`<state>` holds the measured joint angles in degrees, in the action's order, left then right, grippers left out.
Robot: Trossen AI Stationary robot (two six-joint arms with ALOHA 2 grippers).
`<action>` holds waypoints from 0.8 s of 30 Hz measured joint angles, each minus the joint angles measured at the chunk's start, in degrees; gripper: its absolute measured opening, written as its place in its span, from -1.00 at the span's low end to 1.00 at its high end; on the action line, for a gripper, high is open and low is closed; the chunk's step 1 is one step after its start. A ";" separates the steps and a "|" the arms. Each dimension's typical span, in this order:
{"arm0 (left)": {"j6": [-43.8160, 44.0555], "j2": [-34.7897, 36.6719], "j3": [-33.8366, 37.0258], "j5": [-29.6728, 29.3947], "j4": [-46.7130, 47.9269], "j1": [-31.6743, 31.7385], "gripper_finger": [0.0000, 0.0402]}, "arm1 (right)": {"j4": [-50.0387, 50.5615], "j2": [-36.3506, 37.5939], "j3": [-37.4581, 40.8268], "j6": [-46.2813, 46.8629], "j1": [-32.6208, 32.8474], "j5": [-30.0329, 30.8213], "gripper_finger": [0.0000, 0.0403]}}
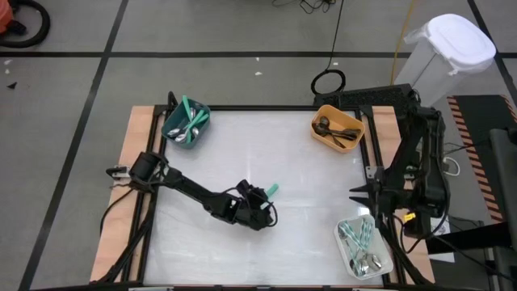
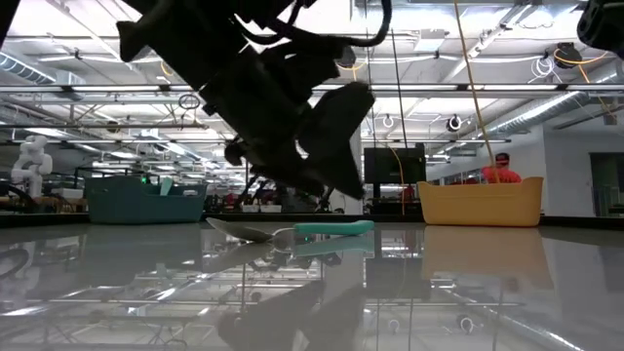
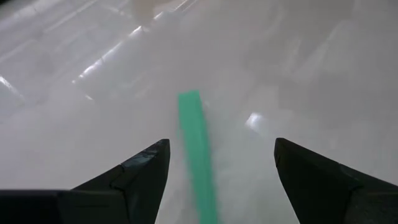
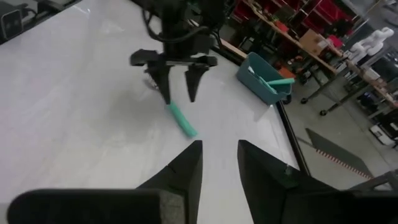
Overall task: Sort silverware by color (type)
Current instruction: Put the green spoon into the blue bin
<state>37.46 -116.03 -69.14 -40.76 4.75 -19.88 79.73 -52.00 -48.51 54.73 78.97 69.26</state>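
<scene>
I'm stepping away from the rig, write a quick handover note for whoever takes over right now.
Left gripper: open, straddling the teal-handled spoon lying mid-table, not gripped yet.
Right gripper: empty, narrow gap, waiting at the table's right edge.
Done: utensils already in the teal bin, orange bin and white bin.
Left: grasp this spoon and bin it; no other loose silverware visible on the table.

The white table (image 1: 242,153) carries 3 bins (image 1: 187,124) and 1 teal-handled spoon (image 1: 271,190).
</scene>
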 joint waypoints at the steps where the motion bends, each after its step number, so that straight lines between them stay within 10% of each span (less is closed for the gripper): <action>1: 0.71 -0.41 -0.18 0.19 -0.60 -0.14 0.43 | -0.09 0.58 0.00 -0.23 -0.33 0.01 -0.53; 13: 5.80 -4.24 -0.31 1.91 4.60 0.59 0.23 | -1.74 4.40 -0.02 -3.38 -2.15 1.26 -0.53; 24: 6.48 -4.93 -0.40 1.91 7.07 0.64 -0.63 | -1.73 4.36 -0.07 -3.38 -2.15 1.24 -0.53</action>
<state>43.93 -120.97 -69.54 -38.85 11.82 -19.25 78.00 -47.64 -48.58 51.35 76.82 70.50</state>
